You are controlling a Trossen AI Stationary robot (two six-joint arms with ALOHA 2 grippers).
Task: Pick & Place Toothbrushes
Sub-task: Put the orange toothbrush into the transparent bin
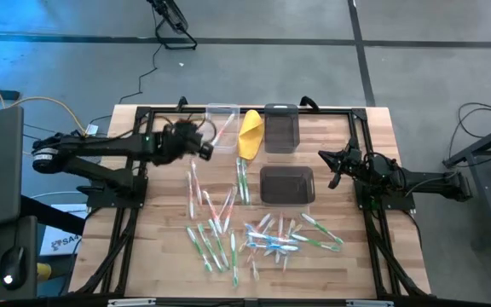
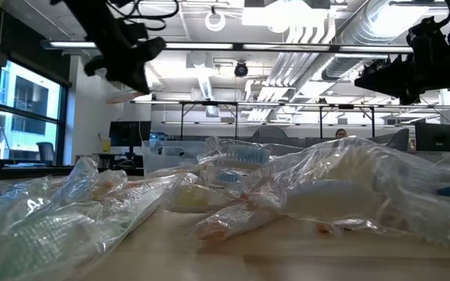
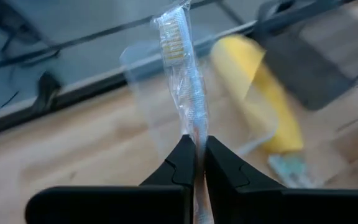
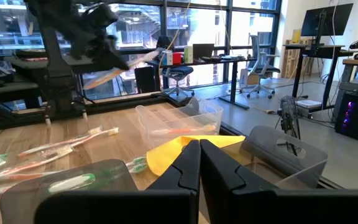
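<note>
My left gripper [image 1: 205, 145] is shut on one toothbrush [image 3: 182, 81] in a clear wrapper. It hangs above the table beside the clear bin [image 1: 222, 128]; its bristle head [image 3: 171, 34] points away from the fingers toward that bin. An orange toothbrush [image 4: 180, 130] lies in the bin. Many more wrapped toothbrushes [image 1: 228, 230] lie loose on the table's near half. My right gripper [image 4: 199, 155] waits shut at the table's right side [image 1: 335, 166], holding nothing. My left gripper pinches the wrapped toothbrush by its handle [image 3: 196, 142] between the two fingers. The brush runs on along the fingers' line, head outward. The fingers come from the table's left, slanting down. The toothbrush is lifted clear of the table.
A yellow folded object [image 1: 251, 132] leans beside the clear bin. One dark bin [image 1: 280, 128] stands at the far edge and another [image 1: 286, 183] near the middle. A black frame [image 1: 143, 153] runs along the table's sides.
</note>
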